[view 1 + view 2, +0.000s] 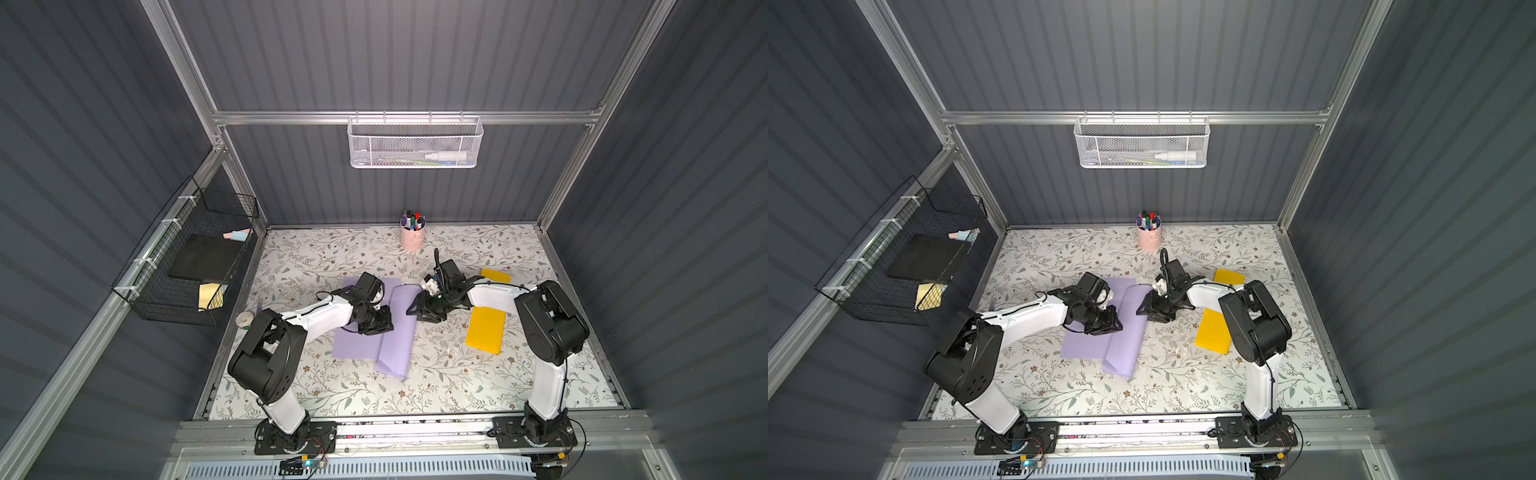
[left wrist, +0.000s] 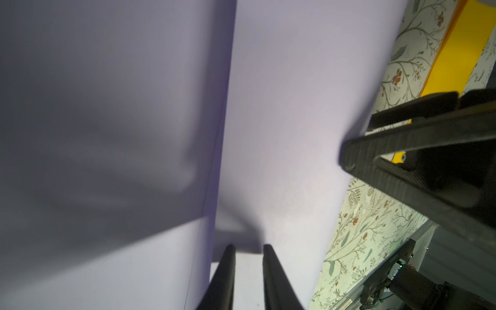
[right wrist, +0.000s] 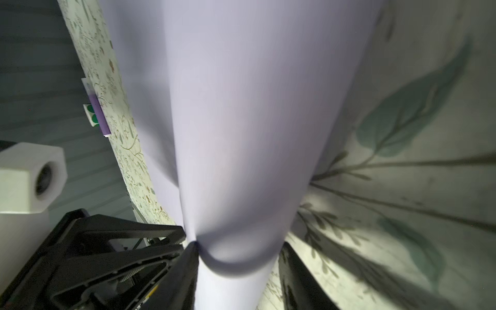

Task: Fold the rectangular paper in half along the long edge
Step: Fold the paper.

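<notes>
**Purple paper** (image 1: 397,336): lies at the centre of the floral table (image 1: 353,395) in both top views and is partly folded. Its right part is rolled over toward the left in a loose curl that is not pressed flat. The flat remainder shows to the left of the curl.

**Left gripper** (image 1: 386,322): over the sheet, at the left side of the curl. In the left wrist view its fingers (image 2: 228,268) stand narrowly apart with nothing pinched between them. Paper shows below the gap.

**Right gripper** (image 1: 415,312): at the upper right end of the curl. In the right wrist view the jaws stand about half apart on either side of the curled end, and the paper rests against one side. Whether the curl is actually gripped cannot be told.

**Surroundings:** a yellow sheet (image 1: 486,328) lies right of centre, partly under the right arm and apart from the purple paper. A pink cup (image 1: 411,241) of markers stands at the table's upper centre. A tape roll (image 1: 245,319) sits at the table's left edge.
</notes>
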Robot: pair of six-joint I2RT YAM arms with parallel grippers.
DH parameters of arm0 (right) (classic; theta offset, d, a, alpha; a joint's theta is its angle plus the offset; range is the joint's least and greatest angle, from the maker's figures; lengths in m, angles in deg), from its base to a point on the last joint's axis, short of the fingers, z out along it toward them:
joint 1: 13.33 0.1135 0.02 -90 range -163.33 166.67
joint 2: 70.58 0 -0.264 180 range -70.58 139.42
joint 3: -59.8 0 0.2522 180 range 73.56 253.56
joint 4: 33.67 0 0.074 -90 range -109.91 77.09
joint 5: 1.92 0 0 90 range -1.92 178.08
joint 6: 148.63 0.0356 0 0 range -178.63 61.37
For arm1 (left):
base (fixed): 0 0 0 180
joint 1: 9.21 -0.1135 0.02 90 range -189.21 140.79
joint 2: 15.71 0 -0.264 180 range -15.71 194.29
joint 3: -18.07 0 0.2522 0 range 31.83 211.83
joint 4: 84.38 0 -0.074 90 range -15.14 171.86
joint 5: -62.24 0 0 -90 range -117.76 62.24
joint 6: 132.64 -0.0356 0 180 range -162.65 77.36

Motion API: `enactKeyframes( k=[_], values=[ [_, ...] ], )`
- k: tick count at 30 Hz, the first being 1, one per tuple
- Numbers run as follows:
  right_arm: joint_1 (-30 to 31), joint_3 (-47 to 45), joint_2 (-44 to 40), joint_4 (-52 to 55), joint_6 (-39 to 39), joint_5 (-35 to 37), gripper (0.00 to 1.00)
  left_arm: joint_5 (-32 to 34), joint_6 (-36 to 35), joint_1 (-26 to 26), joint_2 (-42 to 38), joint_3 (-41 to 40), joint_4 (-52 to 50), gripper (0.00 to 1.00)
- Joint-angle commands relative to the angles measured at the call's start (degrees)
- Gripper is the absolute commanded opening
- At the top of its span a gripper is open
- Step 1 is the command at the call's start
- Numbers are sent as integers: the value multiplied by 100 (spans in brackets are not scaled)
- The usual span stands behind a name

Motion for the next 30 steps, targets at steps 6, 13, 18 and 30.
enactKeyframes(
  k=[6, 13, 18, 30],
  values=[
    [-10, -299, -83, 0, 255, 442, 48, 170, -172, 18, -187, 139, -204, 23],
    [-8, -657, -254, -452, 611, 531, 47, 172, -176, 18, -105, 153, -187, 23],
    [-6, -873, -403, -779, 744, 503, 49, 141, -169, 16, -14, 169, -160, 23],
    [38, -1288, -741, -1080, 1203, 915, 50, 85, -152, 18, 113, 170, -103, 24]
  ],
)
